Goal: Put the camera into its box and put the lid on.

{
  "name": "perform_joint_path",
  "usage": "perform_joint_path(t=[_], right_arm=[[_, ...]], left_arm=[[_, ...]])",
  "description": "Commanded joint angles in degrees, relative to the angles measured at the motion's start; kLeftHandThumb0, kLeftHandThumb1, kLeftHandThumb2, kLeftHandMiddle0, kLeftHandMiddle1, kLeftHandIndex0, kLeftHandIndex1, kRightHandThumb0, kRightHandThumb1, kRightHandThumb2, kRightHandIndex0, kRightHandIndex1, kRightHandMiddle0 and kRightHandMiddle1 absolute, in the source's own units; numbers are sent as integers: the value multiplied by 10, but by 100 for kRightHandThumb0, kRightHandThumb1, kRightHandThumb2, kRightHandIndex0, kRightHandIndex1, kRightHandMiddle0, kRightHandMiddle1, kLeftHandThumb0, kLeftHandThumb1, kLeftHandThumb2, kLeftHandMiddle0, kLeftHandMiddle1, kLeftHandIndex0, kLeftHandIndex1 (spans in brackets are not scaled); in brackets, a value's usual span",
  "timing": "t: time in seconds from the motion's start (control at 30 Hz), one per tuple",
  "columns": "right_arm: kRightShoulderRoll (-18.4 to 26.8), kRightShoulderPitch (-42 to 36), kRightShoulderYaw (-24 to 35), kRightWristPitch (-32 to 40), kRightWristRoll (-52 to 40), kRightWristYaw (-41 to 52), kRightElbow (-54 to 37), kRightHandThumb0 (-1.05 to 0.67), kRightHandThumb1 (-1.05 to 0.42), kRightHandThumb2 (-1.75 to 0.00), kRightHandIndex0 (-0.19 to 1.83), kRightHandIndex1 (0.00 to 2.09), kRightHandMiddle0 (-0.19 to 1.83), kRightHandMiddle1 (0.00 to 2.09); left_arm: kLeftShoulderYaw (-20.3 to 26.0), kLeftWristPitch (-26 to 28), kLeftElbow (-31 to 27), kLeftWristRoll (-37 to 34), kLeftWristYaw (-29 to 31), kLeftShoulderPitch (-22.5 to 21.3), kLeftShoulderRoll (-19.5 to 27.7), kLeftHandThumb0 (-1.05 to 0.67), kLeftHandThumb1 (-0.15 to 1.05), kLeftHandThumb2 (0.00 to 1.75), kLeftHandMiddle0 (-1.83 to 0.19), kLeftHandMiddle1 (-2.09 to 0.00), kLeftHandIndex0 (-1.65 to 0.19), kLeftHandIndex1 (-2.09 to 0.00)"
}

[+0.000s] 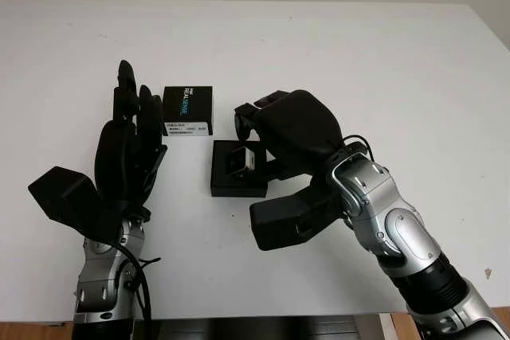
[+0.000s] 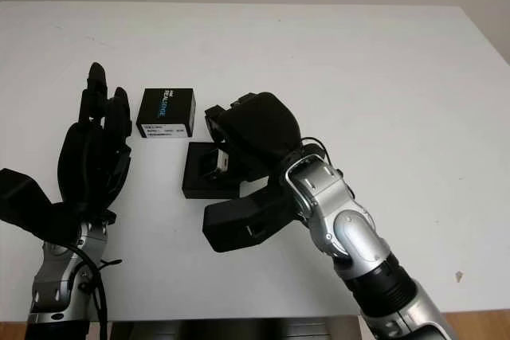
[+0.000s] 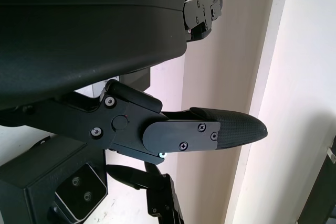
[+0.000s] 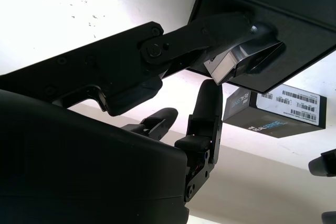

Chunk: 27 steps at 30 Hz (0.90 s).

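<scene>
The camera [image 1: 241,161], a single small silvery block with a dark face, sits tilted near the middle of the one open black box [image 1: 237,174], partly inside its tray; whether it touches the tray floor cannot be told. The right hand [image 1: 275,129] curls over it from the robot's right side of the box, and in the right wrist view one finger [image 4: 210,34] lies across the top of the camera [image 4: 231,62] while another finger [image 4: 207,109] reaches up beside it, but the hand is still half open around the camera. That same view shows the box [image 4: 294,35] as a flat dark tray around the camera (its inner floor looks bare apart from the camera).

Just beyond the box, on the far side, lies the one lid [image 1: 188,110], black with white lettering on top and a white label on the side facing the robot; it is apart from the box. The right wrist view shows barcodes on the lid [image 4: 275,111].

To the robot's left of the box, the left hand [image 1: 131,137] stands upright over the white counter [image 1: 382,77], released and holding nothing, near the lid's left edge. The left wrist view shows one finger [image 3: 210,129] of it against a pale wall.
</scene>
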<state>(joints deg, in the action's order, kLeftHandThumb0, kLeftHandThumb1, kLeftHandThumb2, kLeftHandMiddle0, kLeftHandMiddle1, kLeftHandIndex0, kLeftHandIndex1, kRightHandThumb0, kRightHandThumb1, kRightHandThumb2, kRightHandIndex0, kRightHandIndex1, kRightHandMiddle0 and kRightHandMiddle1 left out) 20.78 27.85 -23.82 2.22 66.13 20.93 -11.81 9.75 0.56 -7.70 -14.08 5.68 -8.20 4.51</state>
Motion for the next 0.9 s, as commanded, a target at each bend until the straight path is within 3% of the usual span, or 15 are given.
perform_joint_path(t=[0.0, 0.1, 0.27, 0.47, 0.87], right_arm=[[3, 0, -6, -7, -4, 1, 1, -70, -84, -5, 54, 29, 44, 116], [2, -1, -5, -10, -11, 3, 2, -65, -84, -5, 46, 54, 50, 110], [4, 2, -8, -9, -12, 10, 11, -53, -89, -6, 31, 98, 57, 120], [-4, 2, -6, -7, -31, -1, 29, -37, -92, -6, 31, 119, 61, 125], [1, 9, -9, -42, -73, -62, 84, -34, -91, -5, 16, 154, 57, 133]], left_arm=[[-1, -5, -9, 2, -1, 0, -1, -75, 105, 42, 19, 0, 19, 0], [-1, -6, -7, 2, 0, -1, 0, -75, 105, 43, 19, 0, 19, 0], [-1, -4, -7, 1, 0, -4, 0, -75, 105, 43, 19, 0, 19, 0], [-2, -7, -6, 2, -1, -3, -2, -75, 105, 43, 19, 0, 19, 0], [-4, -9, -5, 2, -2, -2, -4, -74, 105, 43, 19, 0, 19, 0]])
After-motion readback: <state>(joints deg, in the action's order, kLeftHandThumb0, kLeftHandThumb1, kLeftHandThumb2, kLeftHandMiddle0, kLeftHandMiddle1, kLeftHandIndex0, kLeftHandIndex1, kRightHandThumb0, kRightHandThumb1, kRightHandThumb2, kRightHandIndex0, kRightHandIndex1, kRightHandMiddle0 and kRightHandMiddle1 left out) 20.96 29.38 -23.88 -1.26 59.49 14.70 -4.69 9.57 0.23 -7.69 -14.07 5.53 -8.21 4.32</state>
